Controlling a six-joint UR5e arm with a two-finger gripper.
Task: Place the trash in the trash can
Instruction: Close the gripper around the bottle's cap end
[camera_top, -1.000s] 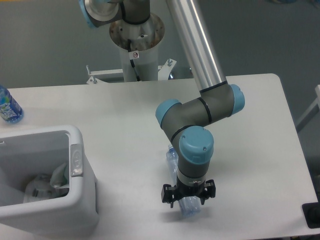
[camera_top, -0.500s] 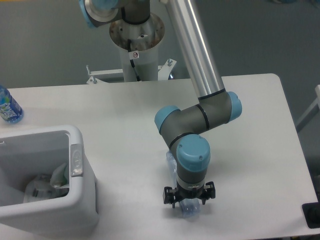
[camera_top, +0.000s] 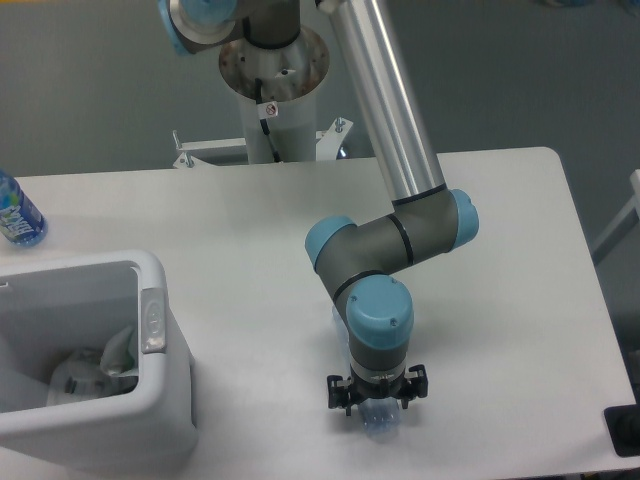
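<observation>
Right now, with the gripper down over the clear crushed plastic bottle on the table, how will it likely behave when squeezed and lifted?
The clear crushed plastic bottle looks empty, so probably light. Its thin walls may buckle under the gripper. Lying on its side, it could roll or slip if nudged.

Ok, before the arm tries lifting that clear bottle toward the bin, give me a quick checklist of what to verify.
1. Gripper over the crushed bottle: ok, the bottle end shows just beneath it.
2. Jaws closed on the bottle: not yet, they are still open on both sides of it.
3. Bottle off the table: cannot tell.
4. Trash can opening unobstructed: ok, open top with crumpled trash lying low inside.
5. Path to the bin free: ok, bare tabletop between.
6. Upright blue-label bottle out of the way: ok, at the far left edge.
</observation>
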